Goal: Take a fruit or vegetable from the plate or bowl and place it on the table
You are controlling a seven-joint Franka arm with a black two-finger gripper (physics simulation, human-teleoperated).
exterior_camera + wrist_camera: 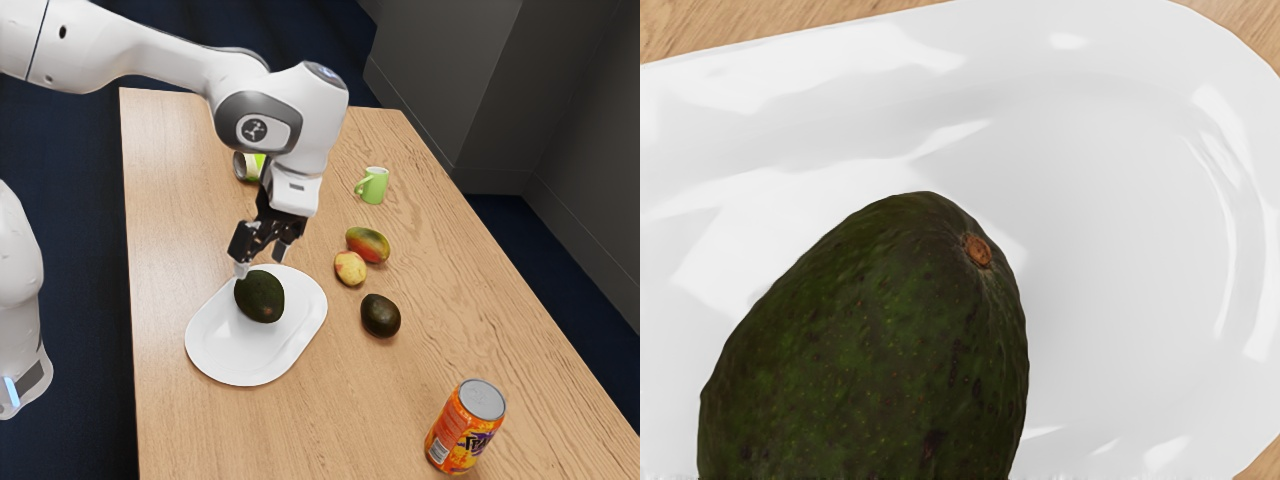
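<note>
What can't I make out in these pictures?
Green-and-silver object: exterior view, partly hidden by the arm.
Near avocado's full length: wrist view, cut off by the lower edge.
Plate's full outline: wrist view, cut off by the edges.
Soda can's fine print: exterior view, too small.

Plate [225,355], uniform white; avocado [865,370], dark green with lighter green flecks and a brown stem scar; mango [368,245], red, orange and green; mug [375,186], light green; surface [180,240], tan with wood grain.
</note>
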